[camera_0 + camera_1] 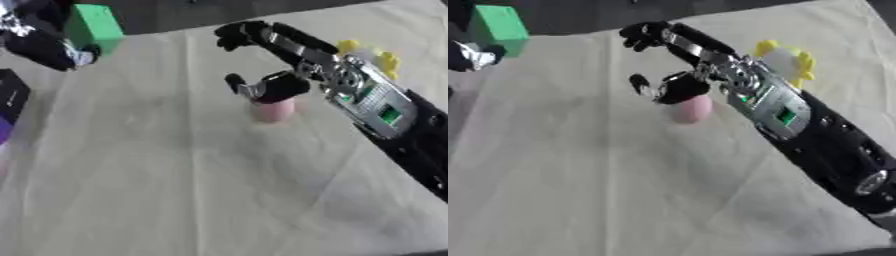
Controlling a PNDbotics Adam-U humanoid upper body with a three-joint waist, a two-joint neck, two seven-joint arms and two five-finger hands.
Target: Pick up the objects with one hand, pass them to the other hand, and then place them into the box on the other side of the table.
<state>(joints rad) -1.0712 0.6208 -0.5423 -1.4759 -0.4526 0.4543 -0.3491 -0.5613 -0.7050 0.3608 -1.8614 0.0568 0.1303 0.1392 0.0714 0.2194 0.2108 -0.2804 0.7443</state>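
Observation:
A pink rounded object (275,111) sits on the cloth-covered table (175,175). My right hand (293,75) hovers high above it, open, with the fingers (238,34) stretched toward the far edge and the thumb (234,81) hanging above the pink object. The hand's body hides the object's top. At the far left my left hand (44,42) is curled against the lower side of a green block (93,27), which is raised near the table's far edge. A dark box with a purple side (9,102) shows at the left edge.
A yellow and white toy (785,59) lies behind my right forearm at the far right. The table's far edge runs along the top, with dark floor beyond it. Pale cloth covers the middle and near part of the table.

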